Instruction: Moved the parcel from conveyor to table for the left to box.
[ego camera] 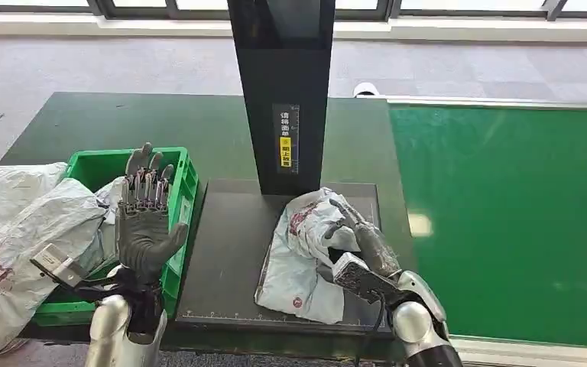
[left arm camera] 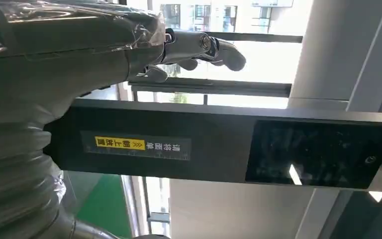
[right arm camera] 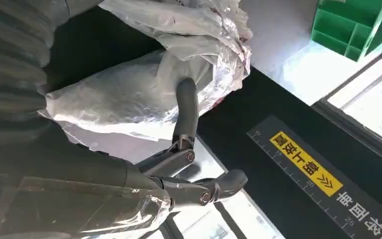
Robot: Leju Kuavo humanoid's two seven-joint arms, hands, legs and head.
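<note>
The parcel [ego camera: 296, 264], a crumpled grey-white plastic mailer with red marks, lies on the black scanner plate [ego camera: 225, 252] at the foot of the black post [ego camera: 283, 92]. My right hand [ego camera: 358, 246] rests open on its bunched right side. In the right wrist view one dark finger [right arm camera: 186, 107] curls over the parcel [right arm camera: 124, 94] while another sticks out free. My left hand [ego camera: 147, 218] is raised upright with fingers spread and nothing in it, in front of the green box [ego camera: 189, 180]. Its fingers [left arm camera: 204, 47] point past the post [left arm camera: 179, 144] in the left wrist view.
The green conveyor belt [ego camera: 504, 214] runs along the right. Large grey-white bags [ego camera: 23, 229] are heaped at the left, spilling over the green box. The post carries a yellow label [ego camera: 284, 151]. The green box [right arm camera: 358, 25] also appears beyond the plate in the right wrist view.
</note>
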